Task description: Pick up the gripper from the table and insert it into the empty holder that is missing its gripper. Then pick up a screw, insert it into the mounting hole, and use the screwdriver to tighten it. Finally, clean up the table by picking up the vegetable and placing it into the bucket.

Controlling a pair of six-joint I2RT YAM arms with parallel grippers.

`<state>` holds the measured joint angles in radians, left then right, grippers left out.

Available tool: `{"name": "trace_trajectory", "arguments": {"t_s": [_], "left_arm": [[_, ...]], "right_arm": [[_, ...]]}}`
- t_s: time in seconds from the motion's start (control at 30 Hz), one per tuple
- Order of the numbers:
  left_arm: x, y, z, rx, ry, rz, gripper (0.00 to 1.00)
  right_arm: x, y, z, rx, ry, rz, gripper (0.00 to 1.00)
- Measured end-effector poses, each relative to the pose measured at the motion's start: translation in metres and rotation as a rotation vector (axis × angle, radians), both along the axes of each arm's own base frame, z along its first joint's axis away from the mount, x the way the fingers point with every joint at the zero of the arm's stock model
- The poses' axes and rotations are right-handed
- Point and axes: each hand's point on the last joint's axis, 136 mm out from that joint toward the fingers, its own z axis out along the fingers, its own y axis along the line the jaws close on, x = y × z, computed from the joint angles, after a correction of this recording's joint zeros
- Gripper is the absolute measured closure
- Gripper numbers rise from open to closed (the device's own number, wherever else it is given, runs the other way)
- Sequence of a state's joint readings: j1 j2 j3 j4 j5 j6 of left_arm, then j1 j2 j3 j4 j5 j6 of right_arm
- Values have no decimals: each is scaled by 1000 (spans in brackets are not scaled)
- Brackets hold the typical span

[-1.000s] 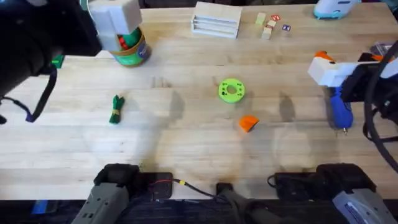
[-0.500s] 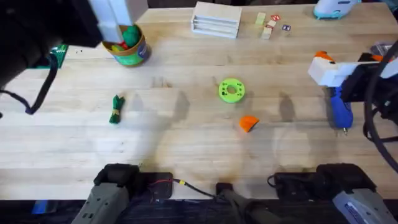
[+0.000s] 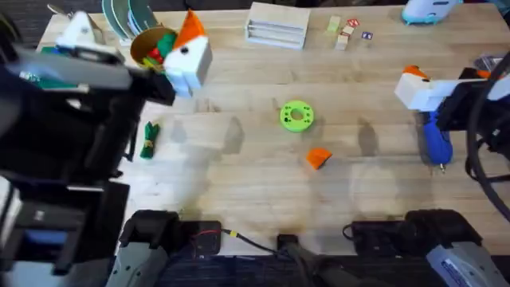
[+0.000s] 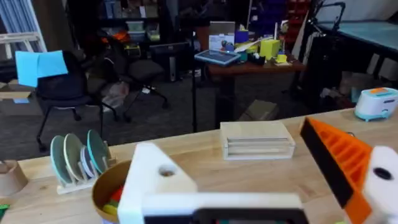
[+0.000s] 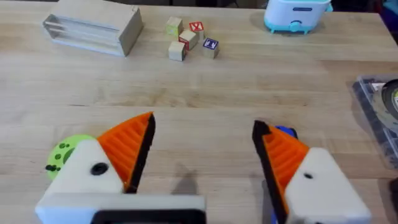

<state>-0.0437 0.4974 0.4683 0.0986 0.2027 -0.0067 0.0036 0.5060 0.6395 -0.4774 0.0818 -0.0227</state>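
The orange wedge (image 3: 319,158) lies on the table (image 3: 239,183), just beside the green disc (image 3: 296,115). The left gripper (image 3: 185,49), jaws released and empty, hangs by the bucket (image 3: 151,48). The right gripper (image 5: 202,155), spread open, hovers near the blue screwdriver (image 3: 435,143).

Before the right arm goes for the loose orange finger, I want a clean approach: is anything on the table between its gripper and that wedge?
Nothing visible blocks it. The gripper lies alone on bare wood, and the table between it and the right gripper is bare. The lime-green disc sits just beyond the wedge, off that line; the screwdriver lies below the right gripper.
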Motion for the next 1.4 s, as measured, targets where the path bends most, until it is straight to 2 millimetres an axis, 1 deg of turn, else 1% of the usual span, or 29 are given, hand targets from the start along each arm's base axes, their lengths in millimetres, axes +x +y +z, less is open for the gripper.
{"name": "trace_trajectory", "arguments": {"t_s": [0.17, 0.23, 0.27, 0.3, 0.5, 0.7, 0.97, 1.13, 1.17, 1.2, 1.4], "left_arm": [[-13, -1, -36, -1, -16, -11, 8], [-18, -1, -45, -1, -20, -12, 8], [-20, -1, -48, -1, -28, -12, 8], [-28, -1, -50, -3, -63, -13, 8], [-37, -1, -62, -4, -107, -14, 7], [-40, -1, -78, -5, -133, -15, 7], [-37, -1, -98, -2, -63, -15, 7], [-35, -1, -128, 2, 59, -15, 7], [-35, -1, -136, 3, 91, -15, 9], [-35, -1, -150, 5, 150, -14, 8], [-35, -1, -148, 5, 136, -15, 8]], "right_arm": [[0, 0, 0, 0, 0, 0, 11], [0, 0, 0, 0, 0, 0, 11], [0, 0, 0, 0, 0, 0, 10], [0, 0, 0, 0, 0, 0, 10], [0, 0, 0, 0, 0, 0, 10], [0, 0, 0, 0, 0, 0, 10], [0, 0, 0, 0, 0, 0, 10], [0, 0, 0, 0, 0, 0, 10], [0, 0, 0, 0, 0, 0, 10], [0, 0, 0, 0, 0, 0, 9], [0, 0, 0, 0, 0, 0, 10]]}}
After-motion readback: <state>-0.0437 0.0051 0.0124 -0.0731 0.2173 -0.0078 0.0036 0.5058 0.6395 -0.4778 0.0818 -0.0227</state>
